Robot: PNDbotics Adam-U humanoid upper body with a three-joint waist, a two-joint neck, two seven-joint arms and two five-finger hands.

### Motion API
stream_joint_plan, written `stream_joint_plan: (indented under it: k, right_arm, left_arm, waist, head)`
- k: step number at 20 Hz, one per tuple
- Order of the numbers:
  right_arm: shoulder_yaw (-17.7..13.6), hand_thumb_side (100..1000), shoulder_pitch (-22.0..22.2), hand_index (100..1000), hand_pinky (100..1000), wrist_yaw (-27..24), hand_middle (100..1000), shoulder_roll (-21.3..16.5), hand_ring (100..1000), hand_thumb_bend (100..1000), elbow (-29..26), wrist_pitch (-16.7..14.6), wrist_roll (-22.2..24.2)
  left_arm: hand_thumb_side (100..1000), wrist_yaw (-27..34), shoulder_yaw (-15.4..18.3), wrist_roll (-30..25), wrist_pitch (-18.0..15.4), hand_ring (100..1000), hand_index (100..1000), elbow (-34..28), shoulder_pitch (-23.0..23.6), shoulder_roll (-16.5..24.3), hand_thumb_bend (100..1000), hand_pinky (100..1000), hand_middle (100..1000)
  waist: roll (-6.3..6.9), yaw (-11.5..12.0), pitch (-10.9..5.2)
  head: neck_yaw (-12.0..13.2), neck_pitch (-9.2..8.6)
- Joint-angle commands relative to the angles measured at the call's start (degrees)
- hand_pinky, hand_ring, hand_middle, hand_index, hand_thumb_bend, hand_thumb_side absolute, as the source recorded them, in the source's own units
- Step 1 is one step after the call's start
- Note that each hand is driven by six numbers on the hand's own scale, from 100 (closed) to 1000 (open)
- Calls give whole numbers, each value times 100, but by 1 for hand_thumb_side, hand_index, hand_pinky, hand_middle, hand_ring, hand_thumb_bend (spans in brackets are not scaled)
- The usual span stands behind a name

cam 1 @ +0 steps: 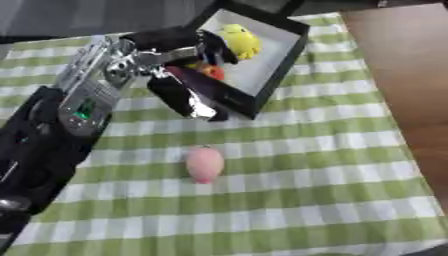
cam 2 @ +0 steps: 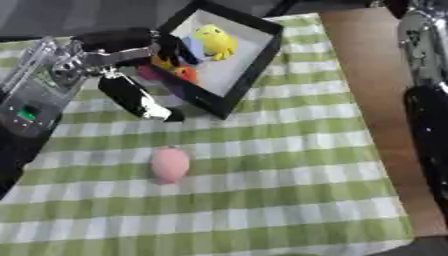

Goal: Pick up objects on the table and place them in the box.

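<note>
A black box with a white floor (cam 1: 278, 50) stands at the table's far middle. Inside lie a yellow toy (cam 1: 239, 41), a small orange-red thing (cam 1: 212, 72) and a bit of blue (cam 2: 192, 47). My left hand (cam 1: 175, 50) hangs over the box's left wall, its fingers (cam 1: 213, 50) stretched into the box above the orange-red thing and its thumb (cam 1: 185, 97) spread down outside the wall. It holds nothing that I can see. A pink peach-shaped object (cam 1: 204, 164) lies alone on the cloth, well in front of the box.
A green-and-white checked cloth (cam 1: 306, 200) covers the table, with bare brown wood (cam 1: 402, 75) along the right side. My right forearm (cam 2: 429, 125) runs down the right edge of the right eye view; its hand shows in part at the top right corner.
</note>
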Motion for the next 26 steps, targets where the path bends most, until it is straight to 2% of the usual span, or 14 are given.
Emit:
stream_joint_plan:
  k: [1, 9, 16, 26]
  right_arm:
    - [-60, 297, -54, 840, 969, 41, 822, -180, 809, 252, -41, 16, 11]
    - [-56, 297, -52, 840, 969, 61, 822, -151, 809, 254, -21, 44, 29]
    - [-52, 298, -61, 839, 969, 54, 822, -152, 810, 256, -19, 39, 25]
    - [-40, 299, -60, 838, 968, 66, 821, -145, 810, 260, -12, 39, 40]
  left_arm:
    - [523, 106, -35, -111, 75, 755, 884, -152, -3, 24, 544, 787, 786]
    - [522, 52, -222, -259, 205, 745, 856, -104, 378, 30, 534, 780, 773]
    - [513, -169, -301, -417, 97, 761, 874, 182, 601, 67, 541, 789, 791]
    - [432, -443, -281, -475, -70, 781, 876, 541, 763, 68, 556, 800, 807]
  waist:
    - [-6, 28, -103]
    - [1, 76, -92]
    - [-26, 90, -83]
    - [-62, 83, -59]
  head:
    - [-8, -12]
    - [-37, -12]
    - [16, -12]
    - [78, -12]
